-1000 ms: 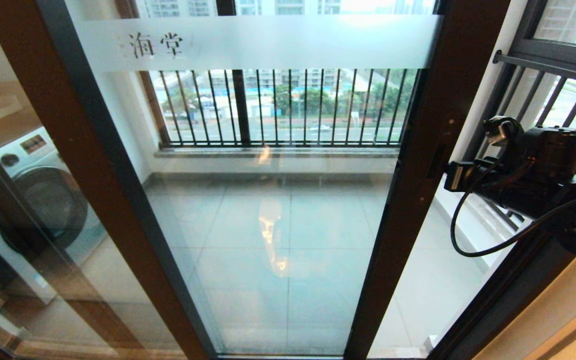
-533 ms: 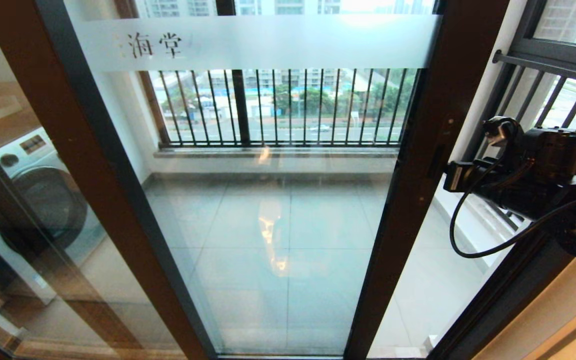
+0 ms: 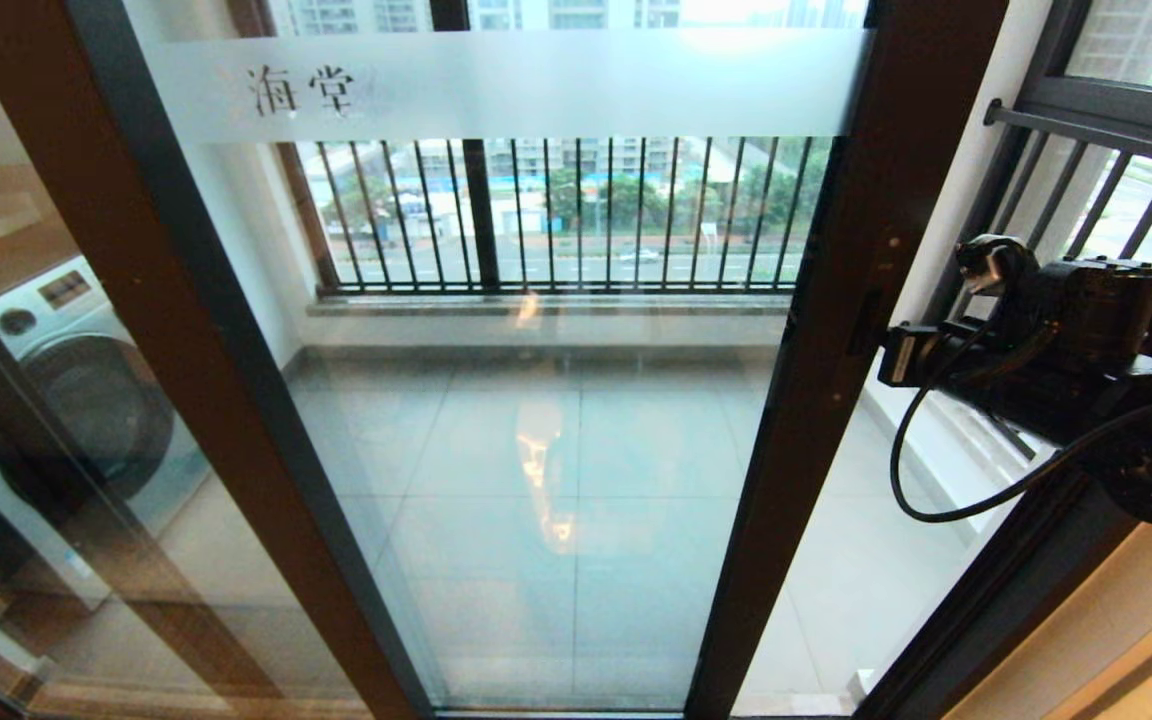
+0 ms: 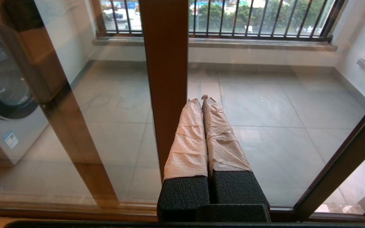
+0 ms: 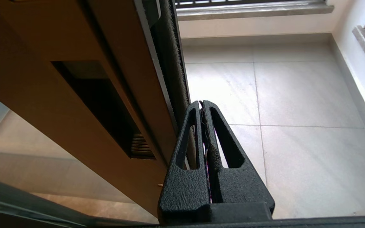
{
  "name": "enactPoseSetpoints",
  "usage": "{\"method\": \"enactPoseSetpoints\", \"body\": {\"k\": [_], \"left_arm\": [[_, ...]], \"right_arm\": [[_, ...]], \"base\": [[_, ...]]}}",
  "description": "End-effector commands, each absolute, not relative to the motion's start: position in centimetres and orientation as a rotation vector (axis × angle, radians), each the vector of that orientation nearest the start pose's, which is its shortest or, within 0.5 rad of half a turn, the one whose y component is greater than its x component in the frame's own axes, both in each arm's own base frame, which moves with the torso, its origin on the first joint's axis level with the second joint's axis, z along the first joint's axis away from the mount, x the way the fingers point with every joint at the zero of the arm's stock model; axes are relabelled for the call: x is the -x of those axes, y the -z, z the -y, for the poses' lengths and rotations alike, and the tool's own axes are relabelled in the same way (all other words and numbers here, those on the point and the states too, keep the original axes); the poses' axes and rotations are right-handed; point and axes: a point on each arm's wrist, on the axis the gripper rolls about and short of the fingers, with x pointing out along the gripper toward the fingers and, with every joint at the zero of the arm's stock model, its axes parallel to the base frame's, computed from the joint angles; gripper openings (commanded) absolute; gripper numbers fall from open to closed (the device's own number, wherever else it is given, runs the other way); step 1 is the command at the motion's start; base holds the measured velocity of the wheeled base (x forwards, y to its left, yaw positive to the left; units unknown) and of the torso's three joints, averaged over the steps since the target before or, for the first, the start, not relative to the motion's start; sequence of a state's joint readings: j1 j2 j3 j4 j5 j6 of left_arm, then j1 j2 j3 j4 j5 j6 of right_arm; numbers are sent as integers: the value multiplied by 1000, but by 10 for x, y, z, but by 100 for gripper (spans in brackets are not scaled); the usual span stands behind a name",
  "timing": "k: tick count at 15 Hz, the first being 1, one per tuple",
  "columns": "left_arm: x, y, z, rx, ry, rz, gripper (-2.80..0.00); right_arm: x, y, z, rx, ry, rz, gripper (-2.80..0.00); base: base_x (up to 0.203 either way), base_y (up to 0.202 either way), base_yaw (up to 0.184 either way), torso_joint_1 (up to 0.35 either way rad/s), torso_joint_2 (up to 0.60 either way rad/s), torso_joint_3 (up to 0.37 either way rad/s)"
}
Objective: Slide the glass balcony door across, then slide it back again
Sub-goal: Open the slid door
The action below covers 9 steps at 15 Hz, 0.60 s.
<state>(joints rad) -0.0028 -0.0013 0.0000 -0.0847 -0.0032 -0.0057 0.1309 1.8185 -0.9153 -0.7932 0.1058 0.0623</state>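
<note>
The glass balcony door (image 3: 556,380) is seen filling most of the opening, its right stile standing short of the outer frame, so a gap is left on the right. The right gripper (image 5: 201,106) is set against that stile's edge beside the handle slot (image 5: 103,104), jaws pressed together, nothing held. The left gripper (image 4: 201,98) is parked low before the glass, jaws closed, empty.

Hidden and cropped parts
Glass balcony door (image 3: 536,400) cut off above the frosted band (image 3: 556,85); right gripper (image 5: 201,104) fingertips unseen in head view.
</note>
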Motion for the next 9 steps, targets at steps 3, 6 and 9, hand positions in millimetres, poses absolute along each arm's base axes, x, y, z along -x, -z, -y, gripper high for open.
{"method": "enactPoseSetpoints", "body": {"k": [3, 6, 9], "left_arm": [[20, -75, 0, 6, 6, 52, -280], [20, -75, 0, 6, 6, 52, -280], [20, -75, 0, 6, 6, 52, -280]], "right_arm": [[-339, -191, -48, -61, -241, -109, -280], [-338, -191, -52, -61, -250, -109, -280], [-338, -191, -56, -59, -243, -109, -280]], "base": [[0, 0, 0, 0, 0, 0], [0, 0, 0, 0, 0, 0], [0, 0, 0, 0, 0, 0]]}}
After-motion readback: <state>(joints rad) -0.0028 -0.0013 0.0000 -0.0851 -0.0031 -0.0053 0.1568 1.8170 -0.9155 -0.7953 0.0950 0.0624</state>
